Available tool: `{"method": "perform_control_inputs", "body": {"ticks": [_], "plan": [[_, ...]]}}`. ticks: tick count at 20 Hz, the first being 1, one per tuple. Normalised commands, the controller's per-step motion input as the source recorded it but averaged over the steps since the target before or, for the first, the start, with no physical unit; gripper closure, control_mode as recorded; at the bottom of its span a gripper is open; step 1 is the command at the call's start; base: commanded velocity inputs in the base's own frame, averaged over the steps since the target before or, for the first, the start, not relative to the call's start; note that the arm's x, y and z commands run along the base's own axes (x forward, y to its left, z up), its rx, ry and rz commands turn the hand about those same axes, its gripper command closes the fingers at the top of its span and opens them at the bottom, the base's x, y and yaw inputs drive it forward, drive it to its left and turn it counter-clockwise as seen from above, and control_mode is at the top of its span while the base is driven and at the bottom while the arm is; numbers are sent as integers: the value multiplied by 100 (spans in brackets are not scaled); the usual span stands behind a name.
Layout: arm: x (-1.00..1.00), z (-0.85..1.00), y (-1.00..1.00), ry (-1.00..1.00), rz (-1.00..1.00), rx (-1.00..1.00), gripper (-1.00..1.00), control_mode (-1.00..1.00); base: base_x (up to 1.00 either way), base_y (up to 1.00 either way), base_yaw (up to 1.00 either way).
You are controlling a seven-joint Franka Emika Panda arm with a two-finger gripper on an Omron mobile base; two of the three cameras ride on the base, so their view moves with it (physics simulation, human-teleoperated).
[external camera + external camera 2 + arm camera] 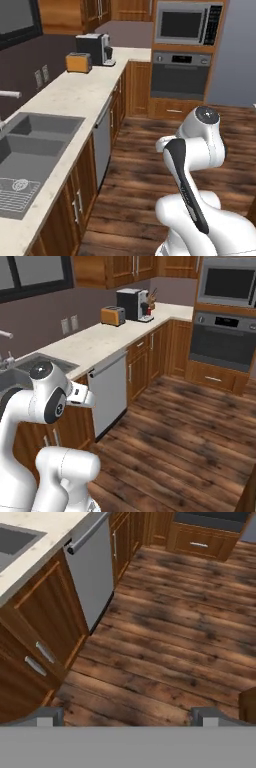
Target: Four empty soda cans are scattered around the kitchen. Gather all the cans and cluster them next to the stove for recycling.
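While no can is near, the jaws gape wide and empty over wooden floor (165,637).

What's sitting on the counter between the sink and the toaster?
Nothing: in the left base view the pale counter runs bare from the sink to the orange toaster. The right base view agrees.

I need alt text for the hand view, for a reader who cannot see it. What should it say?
The open end effector points down at a dark wooden floor, holding nothing. To the left runs a row of brown wood cabinets with a silver dishwasher front under a pale countertop; a corner of the sink shows at top left.
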Motion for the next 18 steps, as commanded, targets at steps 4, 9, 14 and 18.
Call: {"method": "perform_control_inputs", "body": {"ticks": [4, 9, 14, 18], "plan": [[0, 0, 0, 0, 0, 0, -100, 100, 0, -31, -39], [0, 0, 0, 0, 0, 0, -100, 100, 8, -25, -37], [0, 0, 0, 0, 0, 0, -100, 100, 46, -5, -28], [0, 0, 0, 0, 0, 0, -100, 100, 62, 0, -23]]}}
